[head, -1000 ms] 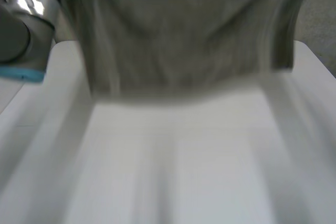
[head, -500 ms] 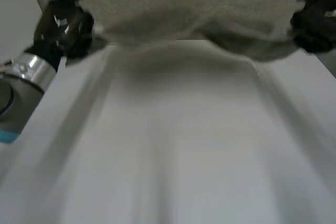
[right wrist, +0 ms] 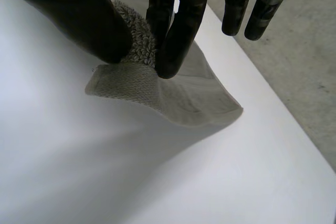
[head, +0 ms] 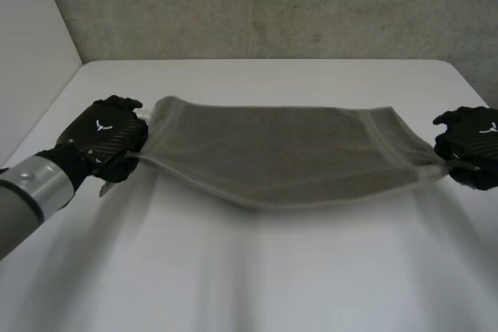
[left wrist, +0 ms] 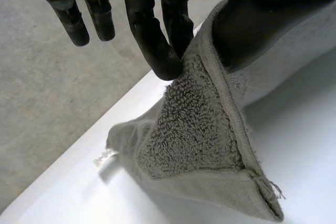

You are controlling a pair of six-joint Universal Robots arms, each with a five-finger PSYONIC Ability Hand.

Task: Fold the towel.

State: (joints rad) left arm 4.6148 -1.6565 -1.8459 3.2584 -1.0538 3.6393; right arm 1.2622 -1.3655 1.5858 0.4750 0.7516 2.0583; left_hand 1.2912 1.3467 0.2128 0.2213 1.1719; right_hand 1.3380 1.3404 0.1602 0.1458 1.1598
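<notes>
A grey-green towel (head: 280, 153) stretches across the white table (head: 272, 270), not yet folded, its near edge sagging in the middle. My left hand (head: 105, 141) is shut on the towel's left end; in the left wrist view the thumb and fingers (left wrist: 157, 40) pinch a corner of the terry cloth (left wrist: 194, 135). My right hand (head: 473, 145) is shut on the right end, where the right wrist view has the fingers (right wrist: 176, 35) and thumb pinching a corner of the towel (right wrist: 157, 90) just above the table.
A concrete wall (head: 272, 5) rises behind the table's far edge. The table's right corner lies close behind my right hand. A concrete floor (right wrist: 294, 77) lies beyond the table edge.
Both hands have swung the towel down from high in front of the camera to the table and now hold it stretched low between them.
</notes>
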